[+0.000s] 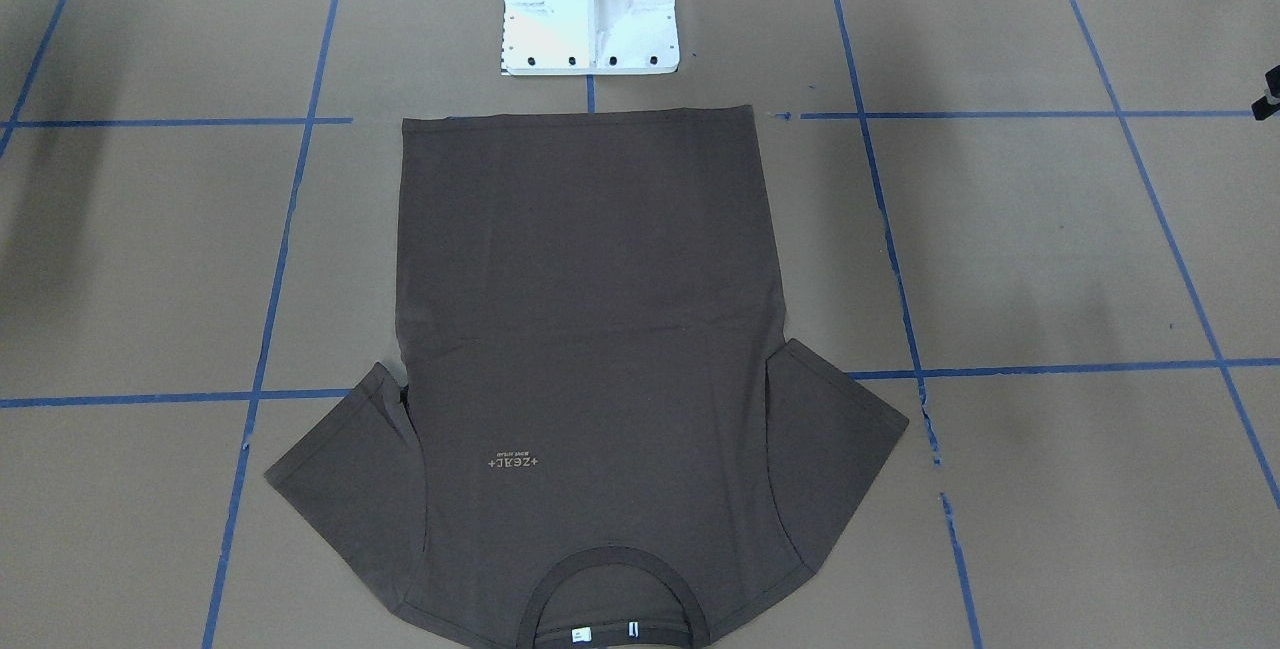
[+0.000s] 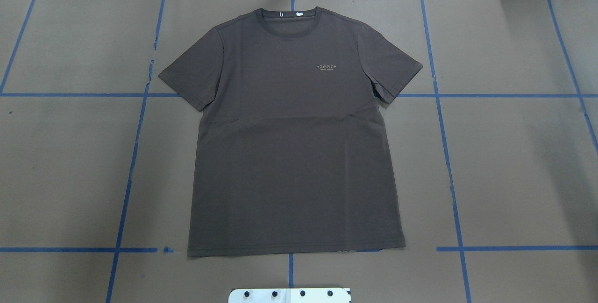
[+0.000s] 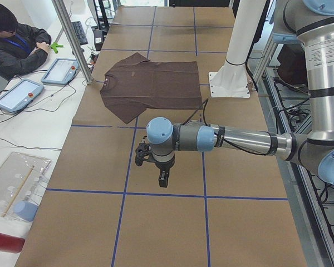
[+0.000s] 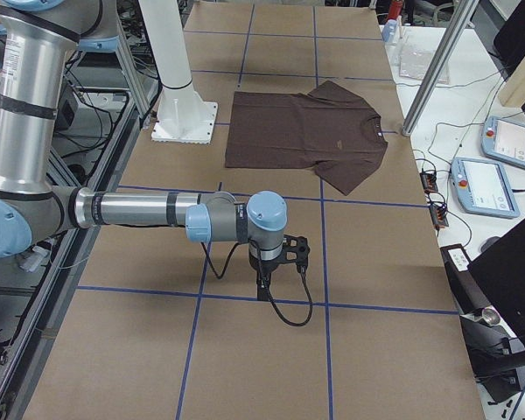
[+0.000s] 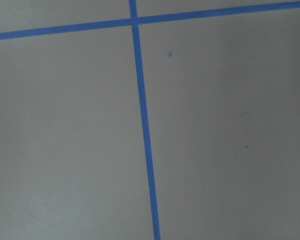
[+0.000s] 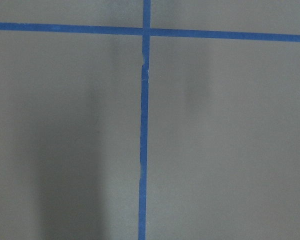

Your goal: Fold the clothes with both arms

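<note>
Shirt [image 2: 294, 144] lies flat, face up, mid tabletop [image 2: 514, 177], hem toward the base [image 2: 289, 295]. Left pincer [image 3: 163, 179] and right pincer [image 4: 263, 287] hang well apart from it at opposite ends; we cannot tell whether either is apart or together. Risk, as we judge it: a pinch taking only the top layer, or uneven lifts on the two sides, giving a skewed fold.

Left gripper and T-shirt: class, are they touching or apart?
Apart. The exterior left view shows the left gripper over bare paper, well clear of the T-shirt.

T-shirt [image 2: 289, 153] matt smooth cloth; table cover [image 2: 514, 177] matt brown paper.
</note>
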